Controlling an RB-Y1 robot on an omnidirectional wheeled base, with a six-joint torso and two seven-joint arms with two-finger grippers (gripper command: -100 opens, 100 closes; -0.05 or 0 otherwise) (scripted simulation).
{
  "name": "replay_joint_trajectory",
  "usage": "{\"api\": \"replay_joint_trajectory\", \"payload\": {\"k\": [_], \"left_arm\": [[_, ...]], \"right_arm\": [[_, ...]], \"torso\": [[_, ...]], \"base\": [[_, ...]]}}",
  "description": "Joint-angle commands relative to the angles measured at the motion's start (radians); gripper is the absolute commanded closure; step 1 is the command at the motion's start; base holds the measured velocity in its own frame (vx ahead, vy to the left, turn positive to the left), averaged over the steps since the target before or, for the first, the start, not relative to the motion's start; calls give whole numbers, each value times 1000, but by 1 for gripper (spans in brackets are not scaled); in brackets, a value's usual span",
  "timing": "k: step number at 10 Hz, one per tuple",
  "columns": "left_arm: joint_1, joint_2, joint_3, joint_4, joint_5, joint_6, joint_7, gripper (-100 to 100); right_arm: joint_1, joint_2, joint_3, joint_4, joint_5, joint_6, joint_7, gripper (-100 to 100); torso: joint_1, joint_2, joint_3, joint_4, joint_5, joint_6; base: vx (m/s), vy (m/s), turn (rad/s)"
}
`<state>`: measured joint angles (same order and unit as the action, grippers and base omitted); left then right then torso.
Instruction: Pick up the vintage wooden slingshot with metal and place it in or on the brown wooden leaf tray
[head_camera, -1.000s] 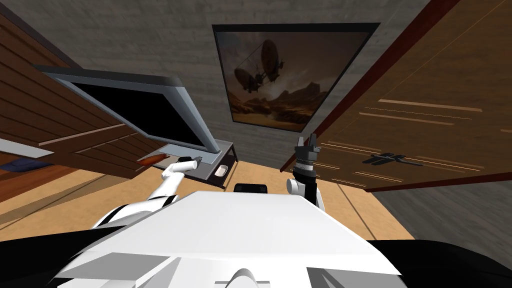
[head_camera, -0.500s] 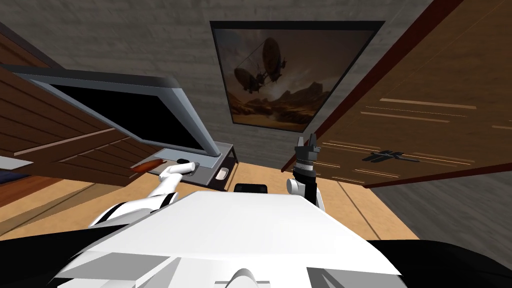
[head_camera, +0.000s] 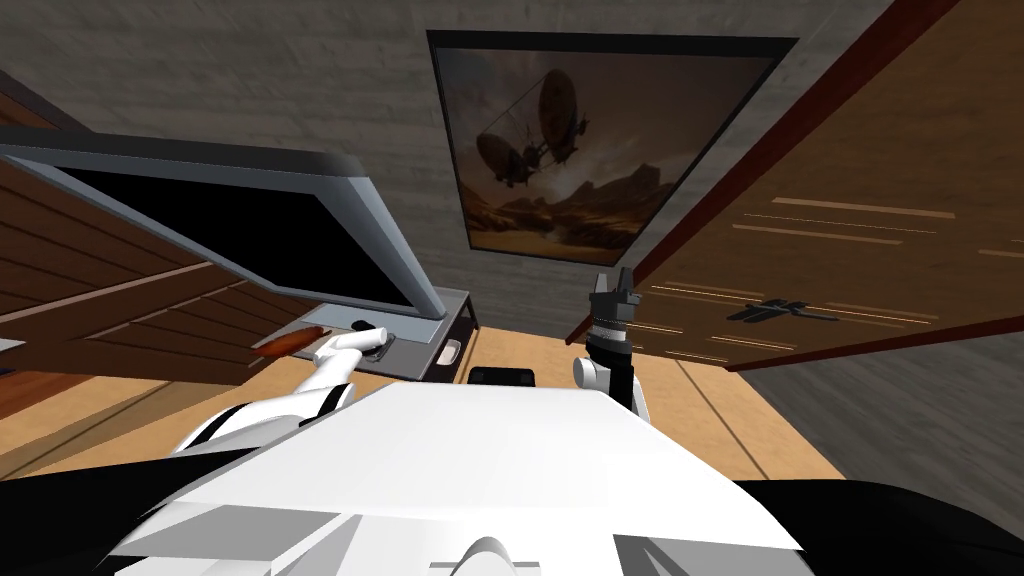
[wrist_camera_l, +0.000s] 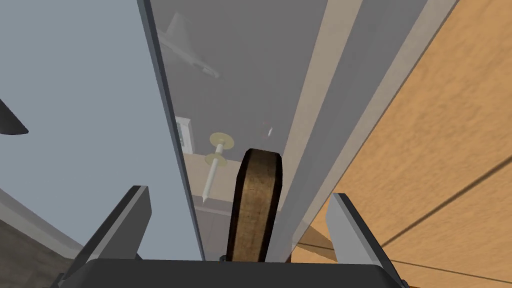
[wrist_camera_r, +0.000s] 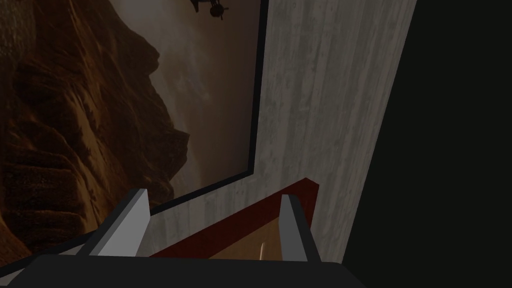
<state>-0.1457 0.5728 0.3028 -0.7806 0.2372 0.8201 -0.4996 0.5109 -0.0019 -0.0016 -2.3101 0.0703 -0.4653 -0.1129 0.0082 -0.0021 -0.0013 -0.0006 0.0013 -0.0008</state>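
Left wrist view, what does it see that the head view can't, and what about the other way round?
Left wrist view adds: a brown wooden piece, likely the slingshot's handle, standing between the left gripper's open fingers and touched by neither, with a white pin with two discs beyond it.
Head view adds: the reddish-brown leaf tray near the left gripper, the big dark screen, the airship painting, and the right gripper, raised.
Both share: the left gripper and the wooden floor.
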Motion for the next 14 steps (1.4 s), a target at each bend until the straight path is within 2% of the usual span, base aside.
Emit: {"api": "replay_joint_trajectory", "payload": {"k": [1, 5, 6, 7, 8, 14], "left_arm": [[1, 2, 3, 19, -9, 36, -18, -100], [3, 4, 7, 54, -29, 87, -55, -100], [5, 4, 7, 49, -25, 77, -51, -100], [5, 4, 7, 48, -26, 81, -51, 0], [-8, -6, -1, 68, -44, 73, -15, -100], [-46, -34, -24, 128, -99, 53, 95, -100]], "right_arm": [[0, 0, 0, 0, 0, 0, 0, 0], [0, 0, 0, 0, 0, 0, 0, 0], [0, 0, 0, 0, 0, 0, 0, 0], [0, 0, 0, 0, 0, 0, 0, 0], [0, 0, 0, 0, 0, 0, 0, 0], [0, 0, 0, 0, 0, 0, 0, 0]], "torso": [[0, 0, 0, 0, 0, 0], [3, -2, -1, 0, 1, 0], [4, -2, -1, 0, 1, 0], [-1, 0, 0, 0, 0, 0], [-6, 1, 0, 0, -1, 0], [-6, 5, 3, 1, -1, 0]], "base": [[21, 161, -81], [47, 188, -66], [21, 89, -24], [4, 16, 1], [-51, 54, -131], [-66, 59, -129]]}}
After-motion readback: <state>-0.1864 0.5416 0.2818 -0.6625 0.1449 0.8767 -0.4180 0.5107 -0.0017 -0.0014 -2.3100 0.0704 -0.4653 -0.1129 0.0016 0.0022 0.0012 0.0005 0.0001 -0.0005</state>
